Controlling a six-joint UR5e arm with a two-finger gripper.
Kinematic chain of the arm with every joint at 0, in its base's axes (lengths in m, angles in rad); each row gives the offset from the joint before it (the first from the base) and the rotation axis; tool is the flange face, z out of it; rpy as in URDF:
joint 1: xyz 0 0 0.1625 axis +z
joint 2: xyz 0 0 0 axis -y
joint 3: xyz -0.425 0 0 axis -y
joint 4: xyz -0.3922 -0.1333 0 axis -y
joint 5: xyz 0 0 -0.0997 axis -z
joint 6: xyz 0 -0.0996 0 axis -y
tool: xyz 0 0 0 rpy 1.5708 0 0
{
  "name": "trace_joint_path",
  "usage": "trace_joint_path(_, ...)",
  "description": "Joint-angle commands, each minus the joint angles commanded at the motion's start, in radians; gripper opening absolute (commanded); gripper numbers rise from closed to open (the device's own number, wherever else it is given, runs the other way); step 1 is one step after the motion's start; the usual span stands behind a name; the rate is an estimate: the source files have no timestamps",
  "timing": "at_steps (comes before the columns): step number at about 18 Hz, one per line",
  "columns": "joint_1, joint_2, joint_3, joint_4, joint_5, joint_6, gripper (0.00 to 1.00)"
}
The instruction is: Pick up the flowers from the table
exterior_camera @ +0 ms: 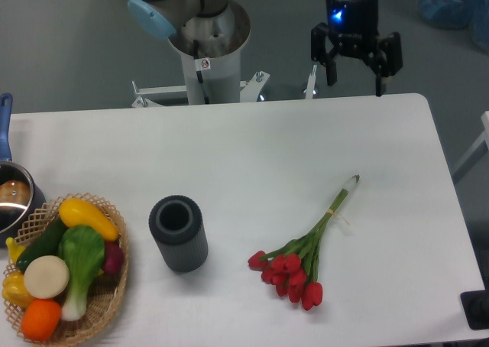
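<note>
While parked high past the far edge of the table [229,148], toward the far right corner, gripper [355,76] hangs with jaws spread wide and nothing between them. Flowers [302,255] lying flat near the near edge, right of centre, well apart from gripper. Red heads bunched toward the near edge, stems running diagonally up toward the right edge, pale ends at the tip, tie band partway along the stems. Not yet approached, so task judged barely started. For a clean pick: travel over the stems, not the heads; aim just below the tie, where stems are tightest and least likely to splay. Rotate wrist so jaws straddle the stem line crosswise, not along it. Descend straight, stop just above the surface so fingertips slide either side without ramming the top. Close slowly; thin stems may roll or slip out, so centre the bundle first. Heads look heavier than stems, so expect droop on lift; grabbing nearer the heads would balance better but risks crushing petals. Cup [179,232] standing left of the flowers, well apart, no obstruction. Basket [107,301] of produce at the near left corner and pot [14,198] by the left edge both out of the path. Lift vertically, check nothing left behind.
</note>
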Motion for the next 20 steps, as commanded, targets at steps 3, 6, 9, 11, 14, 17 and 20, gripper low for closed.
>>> trace_joint_path(3, -0.005, 0.0, 0.006, -0.002, 0.003, -0.002, 1.0)
trace_joint_path(6, -0.011, 0.002, -0.002, 0.003, 0.005, -0.008, 1.0)
trace_joint_path(9, -0.012, -0.006, -0.017, 0.009, 0.0, -0.009, 1.0)
trace_joint_path(11, -0.014, -0.008, -0.029, 0.026, 0.0, -0.018, 1.0)
trace_joint_path(14, -0.015, -0.015, -0.031, 0.032, -0.011, -0.112, 1.0)
trace_joint_path(17, -0.02, -0.038, -0.037, 0.057, -0.061, -0.164, 1.0)
trace_joint_path(20, -0.025, -0.061, -0.034, 0.089, -0.093, -0.19, 1.0)
